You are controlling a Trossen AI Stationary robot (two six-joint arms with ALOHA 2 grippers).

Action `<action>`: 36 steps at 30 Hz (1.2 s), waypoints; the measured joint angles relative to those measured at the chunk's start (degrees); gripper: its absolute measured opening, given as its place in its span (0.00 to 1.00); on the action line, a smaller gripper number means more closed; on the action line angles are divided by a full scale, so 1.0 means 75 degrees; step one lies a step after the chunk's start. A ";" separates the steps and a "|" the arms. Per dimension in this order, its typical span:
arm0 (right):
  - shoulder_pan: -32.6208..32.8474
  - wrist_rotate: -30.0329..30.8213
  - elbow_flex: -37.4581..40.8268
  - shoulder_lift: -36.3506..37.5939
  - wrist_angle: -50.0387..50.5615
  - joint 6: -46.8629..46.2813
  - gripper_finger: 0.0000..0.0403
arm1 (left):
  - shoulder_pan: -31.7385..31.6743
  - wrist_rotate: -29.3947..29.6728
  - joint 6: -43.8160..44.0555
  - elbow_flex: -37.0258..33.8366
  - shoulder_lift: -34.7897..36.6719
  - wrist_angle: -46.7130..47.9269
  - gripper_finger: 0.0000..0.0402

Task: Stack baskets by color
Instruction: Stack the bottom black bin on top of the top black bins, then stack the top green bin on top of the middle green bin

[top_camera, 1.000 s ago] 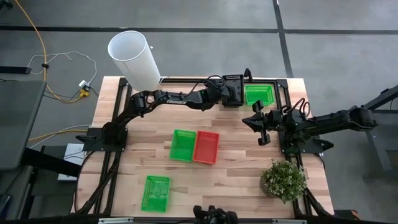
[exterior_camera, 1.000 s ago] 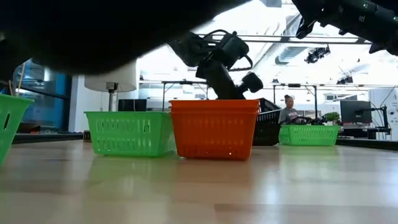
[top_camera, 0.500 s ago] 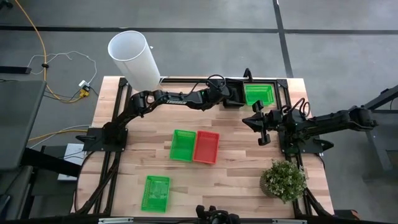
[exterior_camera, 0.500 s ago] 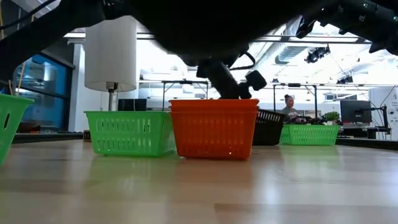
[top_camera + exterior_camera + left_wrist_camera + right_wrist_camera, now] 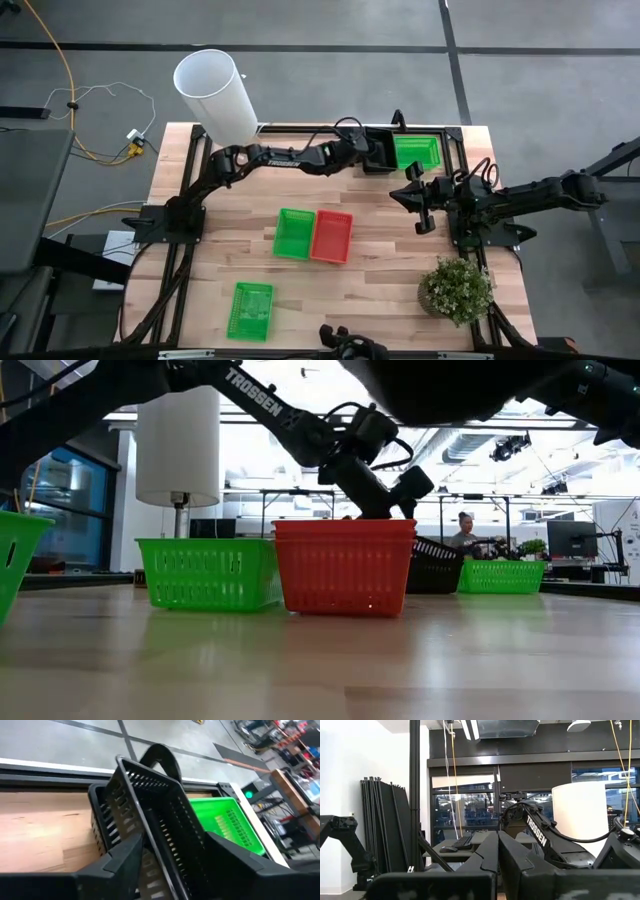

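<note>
Two dark fingers of the left gripper stand parted on either side of the mesh wall of a black basket, spread apart and not pinching it. That basket sits tilted in a second black basket below it, at the far edge of the table. In the high view the left gripper reaches over these black baskets, which lie just beside a green basket in the far right corner. In the low view the tilted black basket shows behind the red one.

Right of them, the right gripper hangs above the table with its fingers pressed together, holding nothing.

At mid-table a green basket and a red basket stand side by side, touching. Another green basket lies alone near the front edge, well apart from the pair. A white lamp shade stands at the far left corner, and a small potted plant at the front right. In the low view a person sits in the room beyond.
</note>
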State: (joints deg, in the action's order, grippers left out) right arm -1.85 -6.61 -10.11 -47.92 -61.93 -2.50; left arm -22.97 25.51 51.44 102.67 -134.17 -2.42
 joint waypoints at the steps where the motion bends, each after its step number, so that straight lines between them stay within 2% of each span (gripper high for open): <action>1: 0.0000 -0.0002 0.0000 0.0000 0.0000 0.0000 0.00 | -0.0024 -0.0101 -0.0057 0.0000 0.0005 -0.0003 0.51; 11: 0.0000 -0.0006 0.0000 0.0000 0.0000 -0.0001 0.00 | -0.0250 -0.0995 -0.0471 -0.0017 0.0256 0.0309 0.53; 13: 0.0000 -0.0006 0.0000 0.0000 0.0000 0.0000 0.00 | -0.0253 -0.0608 -0.0649 -0.0017 0.0490 0.0872 0.52; 16: 0.0000 -0.0006 0.0000 0.0000 0.0000 0.0000 0.00 | -0.0231 0.0549 -0.1091 -0.0006 0.1005 0.2306 0.52; 18: 0.0000 -0.0005 0.0000 0.0000 -0.0003 0.0010 0.00 | -0.0234 0.0994 -0.1453 -0.0006 0.1219 0.2894 0.51; 22: -0.0003 -0.0006 0.0000 0.0000 0.0004 0.0000 0.00 | -0.0193 0.0785 -0.2713 -0.0020 0.1696 0.3017 0.51; 26: -0.0003 -0.0006 0.0000 0.0000 0.0040 -0.0003 0.00 | 0.0067 0.0554 -0.4083 -0.0168 0.2572 0.3337 0.51; 32: -0.0003 -0.0003 0.0000 0.0000 0.0094 -0.0003 0.00 | 0.0669 0.0568 -0.5384 -0.1870 0.4586 0.3029 0.51; 36: -0.0003 -0.0003 0.0000 0.0000 0.0246 0.0008 0.00 | 0.1275 0.0252 -0.5769 -0.3874 0.6211 0.1453 0.51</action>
State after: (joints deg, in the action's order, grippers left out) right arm -1.87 -6.63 -10.11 -47.92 -60.09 -2.44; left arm -13.41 27.40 8.18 73.62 -87.59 8.47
